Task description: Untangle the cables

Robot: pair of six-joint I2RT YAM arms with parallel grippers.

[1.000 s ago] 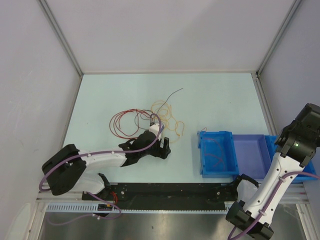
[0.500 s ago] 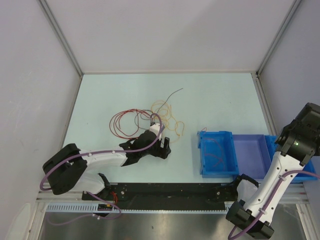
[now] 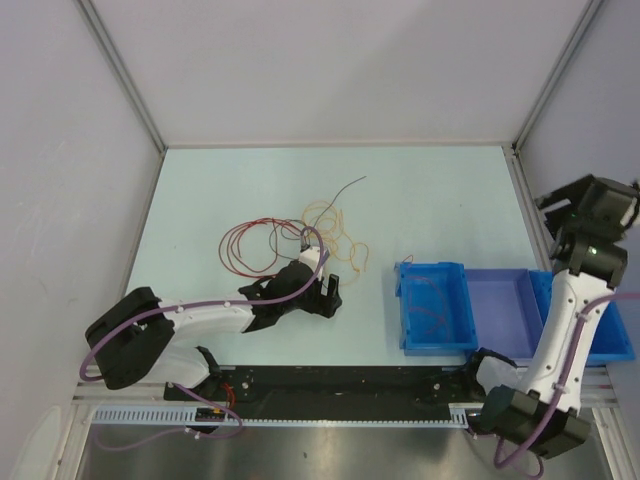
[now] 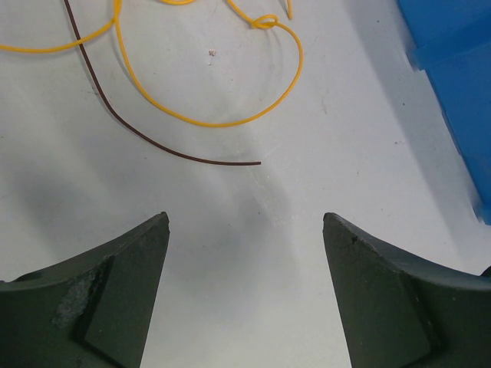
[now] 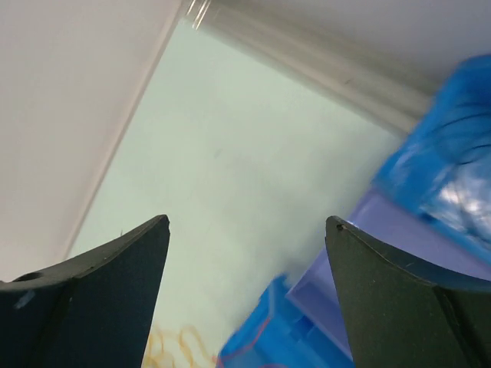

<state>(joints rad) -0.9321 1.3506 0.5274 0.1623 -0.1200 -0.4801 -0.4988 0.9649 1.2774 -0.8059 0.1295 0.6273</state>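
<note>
Swinging right hand (image 5: pixel 247 222), released, up along right edge of bench (image 3: pixel 430 190), off the blue bin (image 3: pixel 404 310); probably heading back for tangled cables (image 3: pixel 335 235) beside idle, released left hand (image 4: pixel 245 218).

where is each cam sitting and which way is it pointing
Top external: above and behind, looking down on the table; left arm, right arm show.
Left wrist: low over the table, facing the orange cable; left gripper shows, open.
Right wrist: raised, tilted across the table; right gripper shows, open.
Shared: all three catch the blue bin.
</note>
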